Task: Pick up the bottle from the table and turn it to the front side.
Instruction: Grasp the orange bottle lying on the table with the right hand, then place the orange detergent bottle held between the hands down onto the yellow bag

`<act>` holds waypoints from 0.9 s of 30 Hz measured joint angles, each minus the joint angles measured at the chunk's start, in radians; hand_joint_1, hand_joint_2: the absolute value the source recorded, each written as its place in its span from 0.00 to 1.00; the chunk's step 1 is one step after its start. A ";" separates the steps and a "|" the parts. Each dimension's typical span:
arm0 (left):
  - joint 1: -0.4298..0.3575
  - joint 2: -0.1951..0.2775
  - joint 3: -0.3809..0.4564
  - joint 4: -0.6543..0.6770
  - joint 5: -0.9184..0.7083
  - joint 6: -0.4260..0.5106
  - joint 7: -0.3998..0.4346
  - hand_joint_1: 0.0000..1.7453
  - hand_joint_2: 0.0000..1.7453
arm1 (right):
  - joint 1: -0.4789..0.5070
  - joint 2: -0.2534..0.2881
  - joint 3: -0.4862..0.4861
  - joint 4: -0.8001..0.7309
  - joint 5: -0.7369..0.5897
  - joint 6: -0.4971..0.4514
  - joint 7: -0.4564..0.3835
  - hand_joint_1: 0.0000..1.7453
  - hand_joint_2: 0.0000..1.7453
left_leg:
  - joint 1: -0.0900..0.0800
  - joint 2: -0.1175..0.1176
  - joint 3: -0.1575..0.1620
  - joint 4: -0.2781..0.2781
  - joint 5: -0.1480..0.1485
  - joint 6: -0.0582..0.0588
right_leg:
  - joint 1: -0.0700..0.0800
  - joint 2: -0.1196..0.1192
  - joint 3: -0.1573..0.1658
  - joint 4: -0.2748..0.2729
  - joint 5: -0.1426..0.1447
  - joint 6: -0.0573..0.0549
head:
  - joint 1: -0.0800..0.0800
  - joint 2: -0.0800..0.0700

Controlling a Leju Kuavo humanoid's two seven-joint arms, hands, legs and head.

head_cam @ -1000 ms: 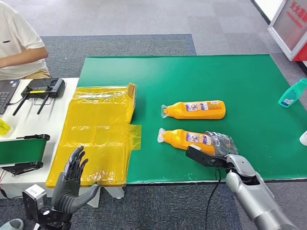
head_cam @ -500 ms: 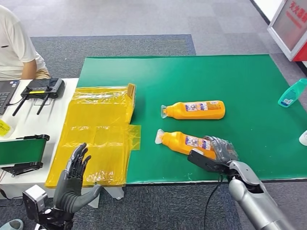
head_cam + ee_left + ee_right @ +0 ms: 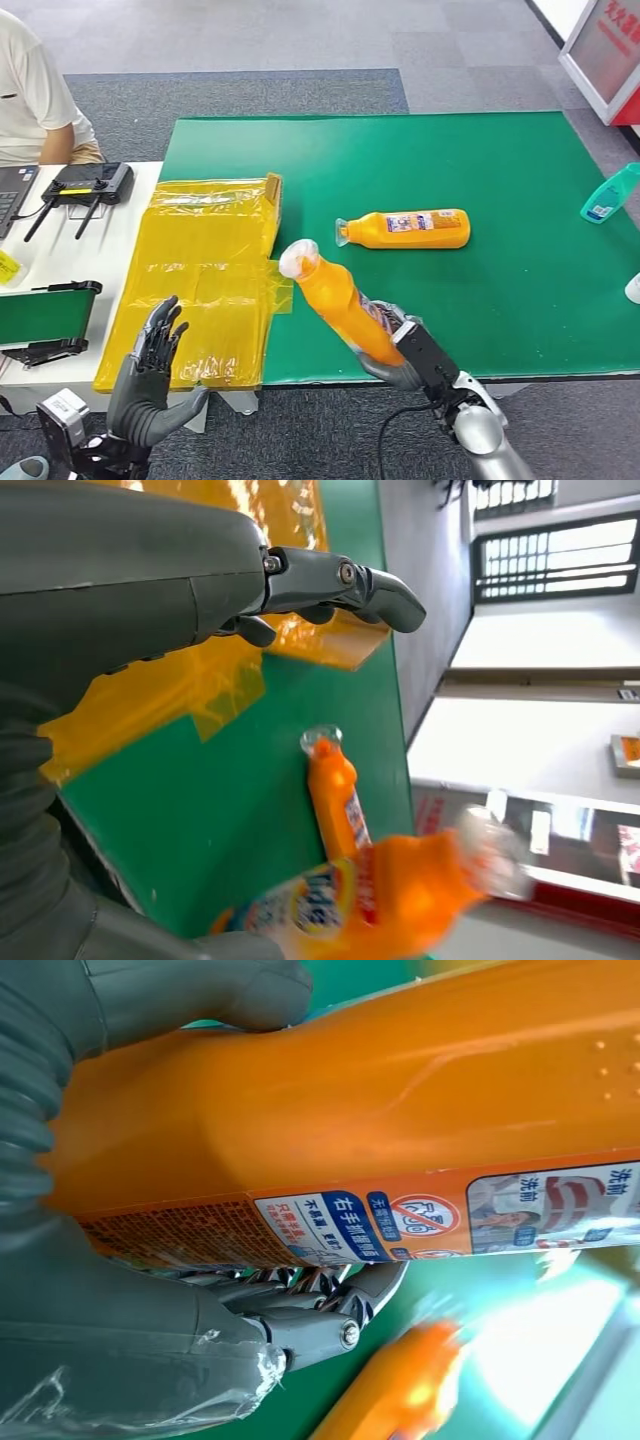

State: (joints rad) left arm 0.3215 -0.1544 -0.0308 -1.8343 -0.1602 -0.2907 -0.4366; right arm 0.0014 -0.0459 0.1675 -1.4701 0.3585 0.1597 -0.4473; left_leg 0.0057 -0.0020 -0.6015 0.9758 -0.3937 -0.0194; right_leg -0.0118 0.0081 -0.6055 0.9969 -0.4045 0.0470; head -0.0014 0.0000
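At the lower left of the head view, your left hand (image 3: 151, 375) hangs off the counter edge with its dark fingers (image 3: 162, 328) spread and nothing in them, so it plays no part yet. Just above it, the crinkled yellow plastic sheeting (image 3: 204, 275) lies glossy and translucent across the seam between the white surface and the green mat (image 3: 490, 160), which looks flat and matte. Moving right to the lower centre, the bottle (image 3: 336, 305) is already off the counter: your right hand (image 3: 396, 355) grips its broad lower body, and it tilts with the clear cap toward the upper left. In the right wrist view the fingers (image 3: 317, 1310) wrap under the flat-sided, smooth orange plastic, with the thumb across the opposite face and the printed label lying along one narrow side. So, as I judge it, the pickup is done; what is left is the turn that brings the front face round, and the slick plastic may slip during it. Further right, a second orange bottle (image 3: 407, 228) lies on its side on the mat, and a teal bottle (image 3: 610, 194) sits at the right edge.
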 joint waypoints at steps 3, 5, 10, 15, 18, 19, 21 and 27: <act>-0.010 -0.011 -0.039 -0.027 -0.091 0.035 -0.007 0.00 1.00 | 0.056 0.049 -0.021 -0.065 -0.085 0.051 -0.015 1.00 1.00 | 0.000 -0.001 -0.001 0.000 0.000 0.000 | 0.000 -0.001 -0.001 0.000 -0.001 0.000 | 0.000 0.000; -0.028 -0.010 -0.090 -0.038 -0.076 0.049 0.009 0.00 1.00 | 0.085 0.062 -0.028 -0.098 -0.135 0.084 -0.027 1.00 1.00 | 0.000 -0.001 -0.001 0.000 -0.001 0.000 | 0.000 -0.001 -0.001 0.000 -0.001 0.000 | 0.000 0.000; -0.076 0.003 -0.193 -0.021 0.051 0.066 0.041 0.00 1.00 | 0.140 0.065 -0.034 -0.141 -0.237 0.160 -0.049 1.00 1.00 | -0.001 -0.001 -0.001 0.000 -0.002 0.002 | -0.001 -0.001 -0.001 0.000 -0.001 0.000 | 0.000 0.000; -0.094 0.020 -0.227 0.020 0.144 0.054 0.041 0.00 1.00 | 0.158 0.067 -0.024 -0.145 -0.252 0.187 -0.040 1.00 1.00 | -0.001 -0.001 -0.002 0.000 -0.001 0.001 | -0.001 -0.001 -0.001 0.000 -0.001 0.000 | 0.000 0.000; -0.092 0.033 -0.227 0.027 0.166 0.042 0.036 0.00 1.00 | 0.147 0.079 0.009 -0.136 -0.242 0.183 -0.019 1.00 1.00 | -0.001 -0.001 -0.002 0.000 -0.001 0.001 | 0.000 -0.001 -0.001 0.000 -0.001 0.000 | 0.000 0.000; -0.091 0.037 -0.226 0.027 0.170 0.039 0.035 0.00 1.00 | 0.142 0.084 0.023 -0.132 -0.239 0.180 -0.015 1.00 1.00 | 0.000 -0.001 -0.002 0.000 -0.001 0.000 | 0.000 -0.001 -0.001 0.000 -0.001 0.000 | 0.000 0.000; -0.089 0.045 -0.223 0.028 0.177 0.032 0.034 0.00 1.00 | 0.132 0.092 0.047 -0.124 -0.235 0.172 -0.012 1.00 1.00 | 0.000 -0.001 -0.002 0.000 -0.001 0.000 | 0.000 -0.001 -0.001 0.000 -0.001 0.000 | 0.000 0.000; -0.096 0.073 -0.221 0.050 0.283 -0.043 0.056 0.00 1.00 | 0.111 0.098 0.116 -0.113 -0.209 0.155 -0.005 1.00 1.00 | 0.000 -0.001 -0.002 0.000 -0.001 0.001 | 0.000 -0.001 -0.001 0.000 -0.001 0.000 | 0.000 0.000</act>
State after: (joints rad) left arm 0.2253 -0.0814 -0.2521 -1.7845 0.1228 -0.3338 -0.3805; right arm 0.1126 0.0525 0.2831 -1.5832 0.1490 0.3148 -0.4520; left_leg 0.0058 -0.0027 -0.6033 0.9758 -0.3944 -0.0189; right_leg -0.0117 0.0073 -0.6066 0.9970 -0.4056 0.0467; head -0.0011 0.0000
